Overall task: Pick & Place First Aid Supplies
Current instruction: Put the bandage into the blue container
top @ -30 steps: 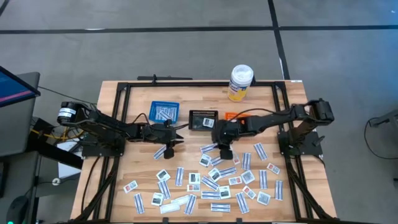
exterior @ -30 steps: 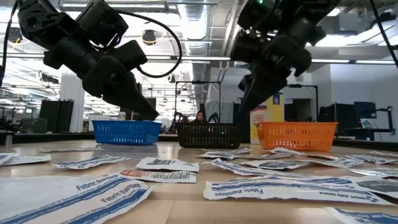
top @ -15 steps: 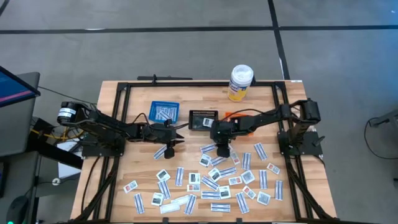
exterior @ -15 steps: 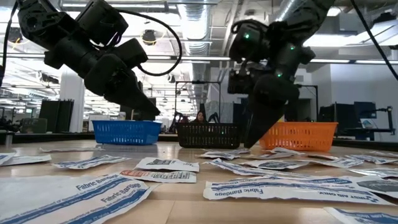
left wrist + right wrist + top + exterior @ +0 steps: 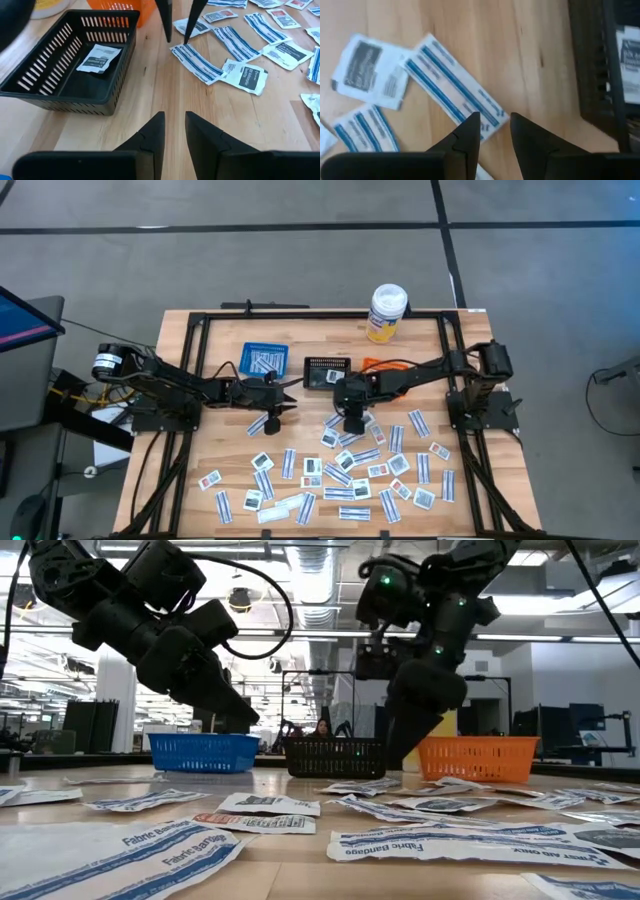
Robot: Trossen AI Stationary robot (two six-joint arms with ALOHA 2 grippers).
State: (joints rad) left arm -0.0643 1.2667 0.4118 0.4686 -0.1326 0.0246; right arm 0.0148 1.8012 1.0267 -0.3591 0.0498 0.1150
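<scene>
While most of the first aid packets lie scattered flat over the near half of the table, I see one square packet already lying inside the black basket, and some strips in the blue basket. My right gripper points down at the edge of the pile, just in front of the black basket; its wrist view shows the fingers a narrow gap apart with nothing between them, the tips hanging over the end of a blue-striped bandage strip, with a square packet beside it. My left gripper hangs over bare wood in front of the blue basket, a lone strip lying just beside it; its fingers are also slightly parted and hold nothing. An orange basket sits past the black one, and a white bottle with a yellow label stands at the far edge of the table.
</scene>
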